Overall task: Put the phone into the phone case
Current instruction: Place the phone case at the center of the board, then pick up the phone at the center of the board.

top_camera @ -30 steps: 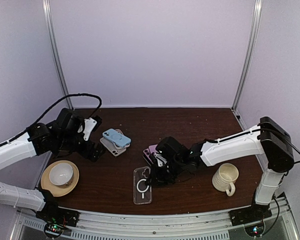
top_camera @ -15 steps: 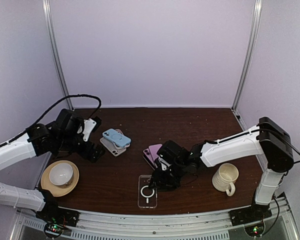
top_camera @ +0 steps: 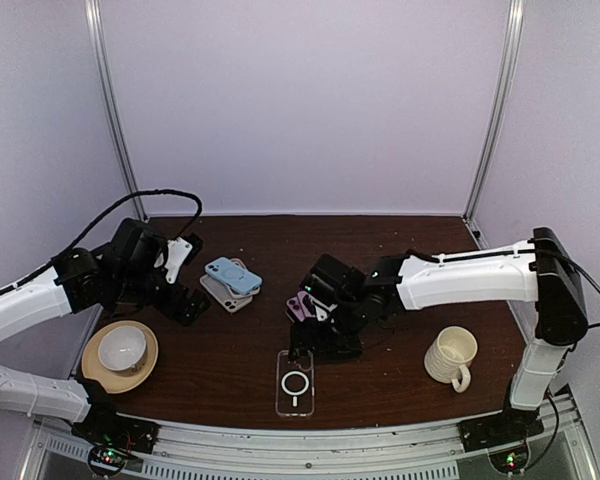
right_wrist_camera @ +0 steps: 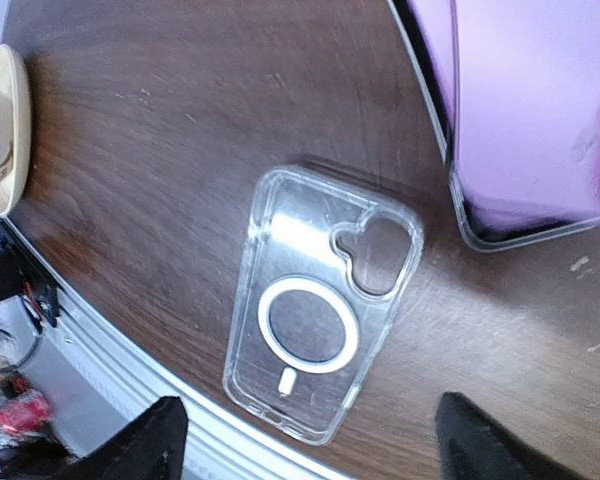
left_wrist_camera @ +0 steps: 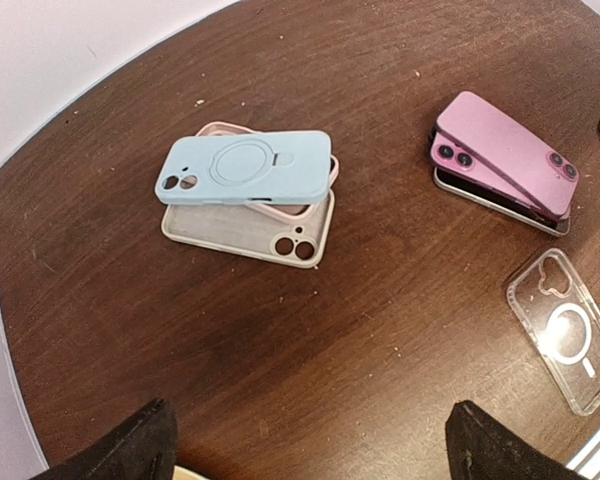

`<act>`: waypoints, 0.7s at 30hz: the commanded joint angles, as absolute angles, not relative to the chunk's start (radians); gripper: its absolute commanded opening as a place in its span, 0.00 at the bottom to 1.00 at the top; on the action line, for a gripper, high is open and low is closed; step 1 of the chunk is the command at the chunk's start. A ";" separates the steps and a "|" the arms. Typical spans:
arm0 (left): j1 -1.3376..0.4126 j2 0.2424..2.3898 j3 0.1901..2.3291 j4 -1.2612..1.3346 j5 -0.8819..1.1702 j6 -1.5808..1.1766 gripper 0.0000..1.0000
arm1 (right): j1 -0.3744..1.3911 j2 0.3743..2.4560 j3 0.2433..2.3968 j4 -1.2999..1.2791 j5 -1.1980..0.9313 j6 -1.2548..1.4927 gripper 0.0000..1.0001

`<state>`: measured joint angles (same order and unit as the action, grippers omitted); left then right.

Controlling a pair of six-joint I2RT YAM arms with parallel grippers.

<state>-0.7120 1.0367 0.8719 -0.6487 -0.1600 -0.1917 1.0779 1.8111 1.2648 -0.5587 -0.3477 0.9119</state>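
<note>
Clear case (top_camera: pixel 295 383) lies flat on the counter (top_camera: pixel 220 370) near the front edge, ring side up, camera cutout pointing away from the arm bases, nothing inside it. Purple phone (left_wrist_camera: pixel 500 150) sits back up just behind the case, apart from it, stacked askew on a second flat slab with a silvery edge; can't tell if that one is a phone or a case. Right fingers (right_wrist_camera: pixel 145 445) are spread wide with nothing between them, hovering low over the near end of the clear case, not touching it as far as the wrist view shows; in the top view the right arm reaches in over the phone stack. Left fingers (left_wrist_camera: pixel 130 445) are spread fully, empty, parked at the left side of the counter and aimed toward the middle. Between the two arms is a pile of cases: light blue case (left_wrist_camera: pixel 245 168) on top, pink and beige ones under it. Cup on saucer (top_camera: pixel 121 349) front left, ribbed mug (top_camera: pixel 451 356) front right, both well apart from the phone.
</note>
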 commanded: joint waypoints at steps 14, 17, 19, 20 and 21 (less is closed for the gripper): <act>-0.689 0.995 0.822 -0.533 -0.201 -0.164 0.98 | 0.883 2.042 1.831 -0.975 -0.043 0.537 0.99; -0.686 1.019 0.823 -0.531 -0.201 -0.162 0.97 | 0.873 2.120 1.912 -1.003 -0.063 0.513 1.00; -0.685 1.041 0.829 -0.541 -0.204 -0.160 0.97 | 0.868 2.166 1.953 -1.019 -0.078 0.500 1.00; -0.684 1.047 0.832 -0.545 -0.207 -0.159 0.98 | 0.866 2.184 1.965 -1.020 -0.088 0.495 0.99; -0.683 1.055 0.835 -0.549 -0.213 -0.158 0.98 | 0.865 2.201 1.972 -1.020 -0.094 0.493 1.00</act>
<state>-0.6933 1.0260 0.8322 -0.5800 -0.1875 -0.1768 0.8581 2.1593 1.9072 -0.9844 -0.0547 0.5404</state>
